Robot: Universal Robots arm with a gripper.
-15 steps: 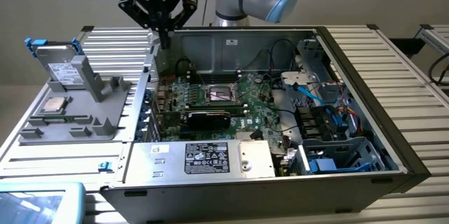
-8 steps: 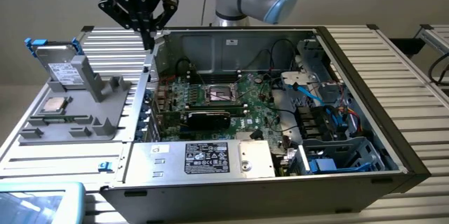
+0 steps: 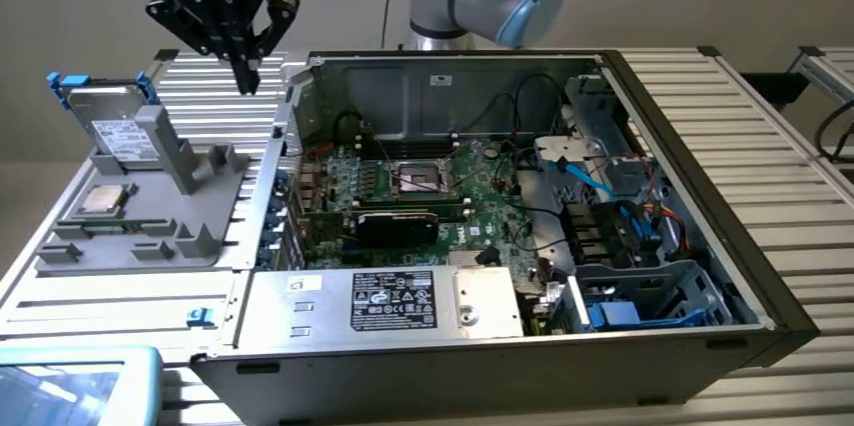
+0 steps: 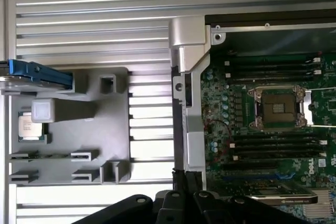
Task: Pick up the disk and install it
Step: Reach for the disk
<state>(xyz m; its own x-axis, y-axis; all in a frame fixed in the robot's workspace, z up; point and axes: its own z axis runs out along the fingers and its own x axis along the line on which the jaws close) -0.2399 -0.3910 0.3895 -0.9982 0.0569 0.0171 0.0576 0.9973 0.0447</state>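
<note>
The disk (image 3: 118, 126) stands upright in a grey holder (image 3: 147, 216) at the exterior view's left, silver-grey with a white label and blue rails. From the wrist camera the disk (image 4: 37, 73) appears edge-on, mostly as a blue rail. My gripper (image 3: 247, 74) hangs in the air above the table, between the holder and the open computer case (image 3: 534, 216), to the right of the disk and higher than it. Its black fingers (image 4: 184, 184) are shut together with nothing between them.
A small square processor chip (image 3: 104, 199) lies on the holder in front of the disk. Inside the case are a green motherboard (image 3: 427, 191), cables and a blue-tabbed drive cage (image 3: 641, 296). A silver power supply box (image 3: 400, 301) fills the case's front. The table is slatted metal.
</note>
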